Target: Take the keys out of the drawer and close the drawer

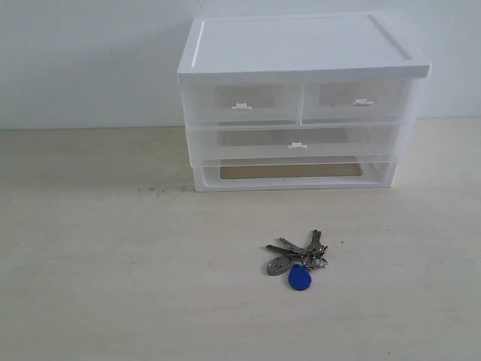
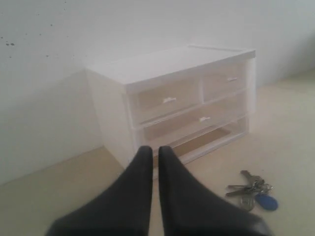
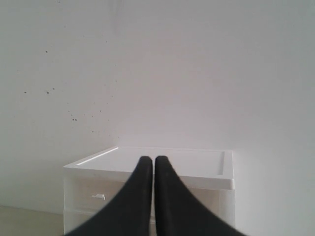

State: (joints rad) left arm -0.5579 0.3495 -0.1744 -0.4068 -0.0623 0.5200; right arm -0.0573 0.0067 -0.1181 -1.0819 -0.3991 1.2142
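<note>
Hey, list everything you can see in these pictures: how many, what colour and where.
table: one, pale wood, across the foreground.
drawer unit: one, white, back of the table.
half-width drawers: two, translucent white, top row, side by side.
wide drawer: one, translucent white, middle row, pushed in.
keys: one bunch, silver with blue fob, on the table before the unit.
left gripper: one, black, shut, empty.
right gripper: one, black, shut, empty.

You saw silver metal keys [image 1: 297,250] with a dull sheen, an oval metal tag [image 1: 278,265] and a smooth blue fob [image 1: 300,280] in front of the drawer unit [image 1: 301,45]. Its top was matt white plastic, its wide drawer [image 1: 255,141] frosted translucent plastic. The tabletop [image 1: 113,263] under it was pale, matt, faintly grained.
</note>
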